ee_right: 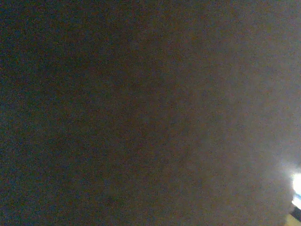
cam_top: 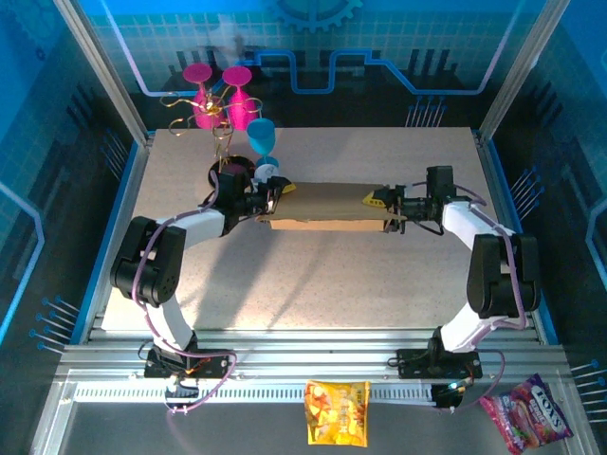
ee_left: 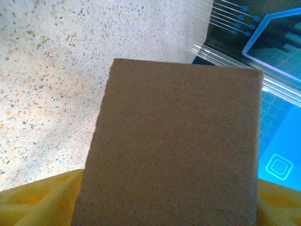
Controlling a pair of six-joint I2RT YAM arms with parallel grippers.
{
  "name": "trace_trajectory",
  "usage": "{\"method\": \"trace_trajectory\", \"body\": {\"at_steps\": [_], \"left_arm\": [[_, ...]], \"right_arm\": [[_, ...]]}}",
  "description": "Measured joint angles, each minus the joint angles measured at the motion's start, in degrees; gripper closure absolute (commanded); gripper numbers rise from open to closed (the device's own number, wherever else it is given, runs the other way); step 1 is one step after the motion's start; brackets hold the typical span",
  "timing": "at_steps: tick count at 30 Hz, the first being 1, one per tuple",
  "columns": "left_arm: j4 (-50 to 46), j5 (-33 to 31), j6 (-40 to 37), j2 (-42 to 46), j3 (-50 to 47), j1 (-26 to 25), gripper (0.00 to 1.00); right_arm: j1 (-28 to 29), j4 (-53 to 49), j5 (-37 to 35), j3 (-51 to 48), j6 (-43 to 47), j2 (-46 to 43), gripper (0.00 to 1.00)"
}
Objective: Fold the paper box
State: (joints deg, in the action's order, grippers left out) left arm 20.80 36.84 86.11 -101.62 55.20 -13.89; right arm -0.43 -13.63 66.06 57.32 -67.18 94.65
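The paper box [cam_top: 327, 205] is a plain brown, shallow rectangular box held up over the middle of the table. My left gripper [cam_top: 275, 193] is at its left end. My right gripper [cam_top: 381, 201] is at its right end, with a yellow finger [cam_top: 372, 199] resting on the top panel. In the left wrist view a brown panel of the paper box [ee_left: 174, 146] covers the jaws, and yellow finger parts [ee_left: 37, 200] show at the bottom corners. In the right wrist view, dark cardboard of the paper box [ee_right: 141, 113] sits close to the lens and hides the jaws.
Pink and blue plastic goblets [cam_top: 228, 90] and a gold wire stand [cam_top: 220, 133] are at the back left, close behind the left gripper. Snack packets [cam_top: 337, 412] lie on the metal ledge near the arm bases. The speckled table [cam_top: 322, 284] lies in front of the box.
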Motion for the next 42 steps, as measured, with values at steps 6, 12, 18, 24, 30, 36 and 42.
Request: {"method": "trace_trajectory", "body": {"at_steps": [6, 12, 18, 24, 30, 36, 42], "left_arm": [[1.2, -1.1, 1.9, 0.2, -1.2, 0.0, 0.53], [-5.8, -4.3, 6.6, 4.7, -1.5, -1.3, 0.67], [-15.6, -6.9, 9.6, 10.6, -1.0, -1.7, 0.70], [-21.7, -6.6, 13.0, 11.4, -1.3, -1.2, 0.71], [-31.1, -6.6, 12.8, 13.0, -3.1, 1.8, 0.71], [-37.3, -6.3, 13.0, 15.1, -6.1, 6.1, 0.71], [-41.2, -4.9, 13.0, 16.2, -6.7, 9.5, 0.71]], "right_arm": [[0.0, 0.8, 1.9, 0.1, -1.9, 3.0, 0.47], [0.1, -7.5, -2.1, 5.6, 5.1, 3.8, 0.21], [0.1, -21.6, -8.9, 13.7, 15.2, 3.2, 0.15], [-1.8, -29.5, -15.1, 15.7, 19.4, -0.4, 0.15], [-4.0, -31.8, -20.5, 21.1, 24.1, -4.7, 0.19], [-1.2, -32.2, -31.5, 22.0, 35.2, -9.9, 0.42], [7.5, -28.6, -42.1, 15.6, 50.1, -16.9, 0.51]]}}
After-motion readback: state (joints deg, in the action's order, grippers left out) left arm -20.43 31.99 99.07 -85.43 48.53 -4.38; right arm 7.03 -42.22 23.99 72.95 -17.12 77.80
